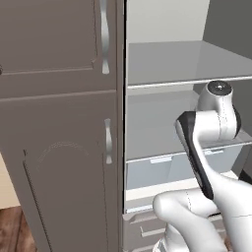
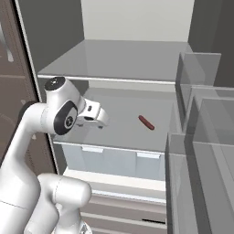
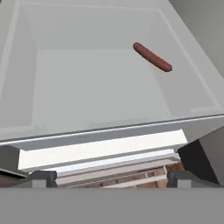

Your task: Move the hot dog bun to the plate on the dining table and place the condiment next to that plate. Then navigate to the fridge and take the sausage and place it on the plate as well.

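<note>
- The fridge stands open in front of the robot, with pale shelves inside and clear door bins on the right of the right base view
- The sausage lies alone on the middle shelf, toward its right and back part, set at a slant; in the hand view the sausage sits at the upper right, near the right wall
- The hand hangs at the front left of that same shelf, well apart from the sausage, pointing into the fridge
- The hand's fingers stand spread as wide as they go, with nothing between them; it has hold of nothing
- Below the middle shelf are two drawer fronts with pale handles
- The upper shelf is bare
- In the left base view, brown cabinet doors with silver handles stand to the left of the fridge opening, and the arm rises across the lower right
</note>
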